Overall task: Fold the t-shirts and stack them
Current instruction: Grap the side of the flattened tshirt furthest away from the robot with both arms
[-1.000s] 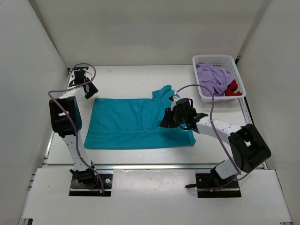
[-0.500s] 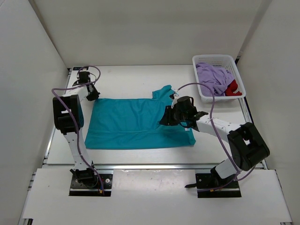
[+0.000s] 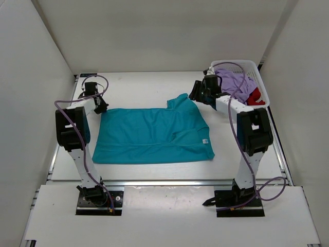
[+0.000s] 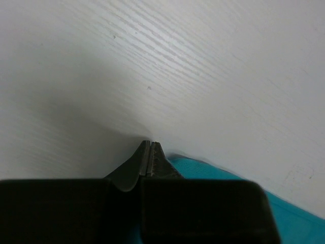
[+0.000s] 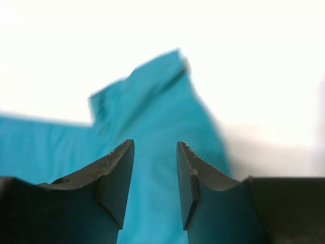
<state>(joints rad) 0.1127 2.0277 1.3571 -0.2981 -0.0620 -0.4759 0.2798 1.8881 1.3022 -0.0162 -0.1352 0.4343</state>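
Centre left of the overhead view: left gripper (image 3: 99, 106) pinched tight at the far-left corner of the teal t-shirt (image 3: 154, 135). No telling whether cloth is caught between the tips; teal just beside them in the wrist view. Middle: teal t-shirt spread flat on the white table (image 3: 144, 87), one sleeve poking toward the upper right. At that sleeve: right gripper (image 3: 195, 93), jaws apart, nothing between them, teal below. Upper right: white basket (image 3: 259, 106) holding the lavender t-shirt (image 3: 232, 85) and red t-shirt (image 3: 255, 98), right arm (image 3: 252, 134) crossing in front of its near-left corner.
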